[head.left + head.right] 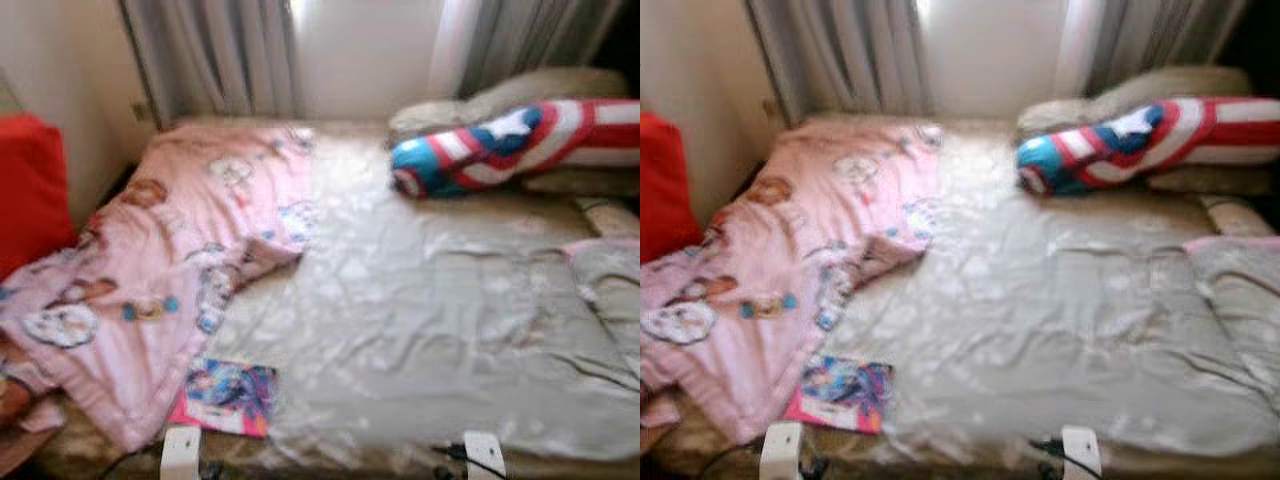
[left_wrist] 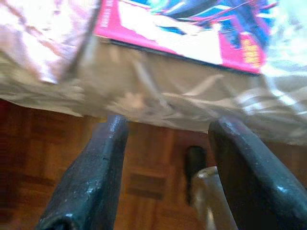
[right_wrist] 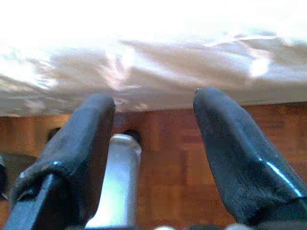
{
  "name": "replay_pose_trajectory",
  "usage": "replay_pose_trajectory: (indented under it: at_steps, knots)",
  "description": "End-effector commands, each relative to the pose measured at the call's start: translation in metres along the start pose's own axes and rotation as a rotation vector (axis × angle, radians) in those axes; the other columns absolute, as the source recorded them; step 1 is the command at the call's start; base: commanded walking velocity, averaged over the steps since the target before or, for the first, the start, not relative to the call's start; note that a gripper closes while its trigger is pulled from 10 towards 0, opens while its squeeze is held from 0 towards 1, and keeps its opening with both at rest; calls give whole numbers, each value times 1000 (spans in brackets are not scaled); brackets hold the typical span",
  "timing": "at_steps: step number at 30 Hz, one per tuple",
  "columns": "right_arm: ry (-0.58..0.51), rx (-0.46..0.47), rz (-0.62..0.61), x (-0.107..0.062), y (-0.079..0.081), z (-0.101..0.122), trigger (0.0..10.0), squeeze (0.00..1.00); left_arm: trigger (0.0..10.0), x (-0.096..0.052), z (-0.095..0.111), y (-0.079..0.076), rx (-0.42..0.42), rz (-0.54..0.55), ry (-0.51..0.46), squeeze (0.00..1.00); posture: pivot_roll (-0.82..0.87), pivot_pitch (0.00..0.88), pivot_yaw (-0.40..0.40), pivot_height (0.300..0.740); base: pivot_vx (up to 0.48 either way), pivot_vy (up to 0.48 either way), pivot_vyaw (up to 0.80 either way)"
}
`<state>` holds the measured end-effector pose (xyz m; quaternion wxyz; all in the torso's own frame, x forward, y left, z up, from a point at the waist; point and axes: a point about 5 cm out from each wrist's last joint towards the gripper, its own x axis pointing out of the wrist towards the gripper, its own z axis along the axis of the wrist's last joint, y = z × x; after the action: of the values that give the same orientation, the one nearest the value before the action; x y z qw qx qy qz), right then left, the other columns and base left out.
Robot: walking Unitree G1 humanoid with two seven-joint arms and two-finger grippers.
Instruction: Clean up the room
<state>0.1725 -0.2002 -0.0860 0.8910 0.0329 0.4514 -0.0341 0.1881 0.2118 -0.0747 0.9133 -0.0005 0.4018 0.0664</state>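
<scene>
Head views slightly blurred. Bed [image 1: 420, 330] w/ wrinkled grey-beige sheet fills most of the scene, curtains [image 1: 215, 55] + bright window behind it.

Pink cartoon-print blanket [image 1: 150, 270] lies crumpled over robot's-left half of bed, one edge hanging off the left side. Red cushion [image 1: 30, 190] at far left, beside the blanket. Book [image 1: 228, 397] w/ pink border + blue cartoon cover lies flat at the near edge of the bed, just beside the blanket's lower corner, partly on the sheet. Red/white/blue star-pattern bolster pillow [image 1: 510, 145] lies at far right of bed, resting against beige pillows [image 1: 520, 95]. Another grey/pink-edged cover [image 1: 610, 280] bunched at right edge.

Left tool [image 2: 168, 158]: fingers [image 2: 91, 177] wide apart, holding nothing, touching nothing; held low in front of mattress edge, over wood parquet floor [image 2: 148, 177], book just above/ahead on the bed edge.

Right tool [image 3: 153, 139]: fingers [image 3: 235, 148] also spread wide, empty, no contact; near mattress side, sheet edge right ahead, parquet below.

Both arms' white wrist parts [image 1: 181, 452] peek in at bottom of head views, at the bed's near edge.
</scene>
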Motion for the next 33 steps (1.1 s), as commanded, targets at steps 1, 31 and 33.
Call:
replay_pose_trajectory:
  at_steps: [1,31,33]
  knots:
    - [34,1,-19,-3,-7,-10,10000,0,10000,-1,-6,-4,-6,-9,26,0,-34,11,-4,740,0,480,0]
    - [47,2,-22,-4,-8,-15,10000,0,10000,-1,-5,-4,-21,-3,7,0,-24,40,-9,740,0,366,0]
    - [41,4,-20,-4,-7,-14,10000,0,10000,-1,-4,-4,-23,-4,2,0,-23,44,-10,740,0,0,0]
